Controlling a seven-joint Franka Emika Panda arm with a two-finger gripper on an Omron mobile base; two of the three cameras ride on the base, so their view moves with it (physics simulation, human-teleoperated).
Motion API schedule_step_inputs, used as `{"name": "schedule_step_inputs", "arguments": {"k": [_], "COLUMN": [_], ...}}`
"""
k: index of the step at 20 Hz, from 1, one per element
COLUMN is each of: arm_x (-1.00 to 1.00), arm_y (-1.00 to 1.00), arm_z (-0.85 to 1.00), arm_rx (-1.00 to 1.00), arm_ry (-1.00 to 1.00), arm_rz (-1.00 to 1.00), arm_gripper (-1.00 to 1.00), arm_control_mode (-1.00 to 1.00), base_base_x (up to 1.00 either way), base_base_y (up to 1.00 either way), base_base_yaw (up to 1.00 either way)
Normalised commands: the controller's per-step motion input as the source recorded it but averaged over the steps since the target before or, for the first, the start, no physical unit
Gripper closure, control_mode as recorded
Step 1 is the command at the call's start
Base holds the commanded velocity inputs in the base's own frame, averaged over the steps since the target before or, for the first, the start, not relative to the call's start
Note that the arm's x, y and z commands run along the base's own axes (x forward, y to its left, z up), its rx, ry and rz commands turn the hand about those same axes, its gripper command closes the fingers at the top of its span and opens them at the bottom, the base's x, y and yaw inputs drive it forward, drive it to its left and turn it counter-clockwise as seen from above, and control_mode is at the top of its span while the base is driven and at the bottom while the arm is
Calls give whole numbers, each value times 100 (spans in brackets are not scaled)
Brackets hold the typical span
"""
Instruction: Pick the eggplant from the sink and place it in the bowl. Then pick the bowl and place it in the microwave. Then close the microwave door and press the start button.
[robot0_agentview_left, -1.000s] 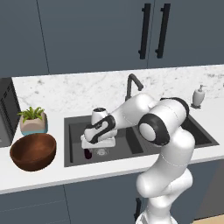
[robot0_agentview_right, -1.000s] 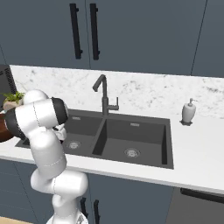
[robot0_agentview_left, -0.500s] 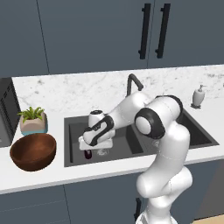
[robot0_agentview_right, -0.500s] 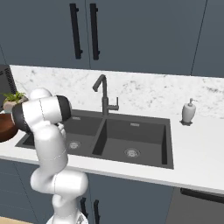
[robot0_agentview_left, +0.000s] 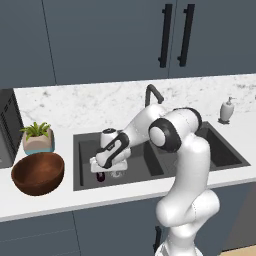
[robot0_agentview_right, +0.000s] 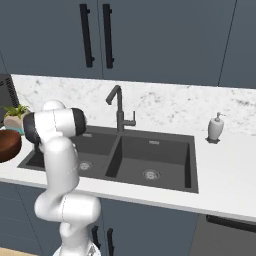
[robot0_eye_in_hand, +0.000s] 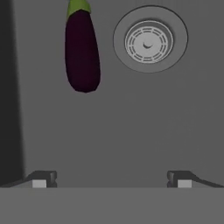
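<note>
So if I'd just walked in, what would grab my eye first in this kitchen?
Probably the big white arm bending down into the left basin of the dark sink, its open gripper just above a small purple eggplant lying on the basin floor beside the round steel drain. Next, the reddish-brown wooden bowl on the white counter left of the sink, in front of a little potted plant.

The eggplant (robot0_eye_in_hand: 81, 50) loses its green stem cap to the top edge of the hand view; in the left base view it is mostly visible just below the gripper (robot0_agentview_left: 108, 170); the microwave (robot0_agentview_left: 8, 130) is cropped by the left edge, its door and keypad unseen; the bowl (robot0_agentview_right: 8, 144) is cut off in the right base view, perhaps half showing.
</note>
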Motion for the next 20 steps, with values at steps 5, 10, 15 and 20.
{"name": "schedule_step_inputs", "arguments": {"k": [5,10,15,20], "arm_x": [53,38,15,4], "arm_y": [0,16,12,5], "arm_z": [-11,-7,-18,-32], "arm_rx": [0,0,0,0], "arm_ry": [1,1,0,0], "arm_rz": [0,0,0,0], "arm_gripper": [-100,-100,-100,-100], "arm_control_mode": [-100,-100,-100,-100], "base_base_x": [0,0,0,0], "base_base_y": [0,0,0,0], "base_base_yaw": [0,0,0,0]}}
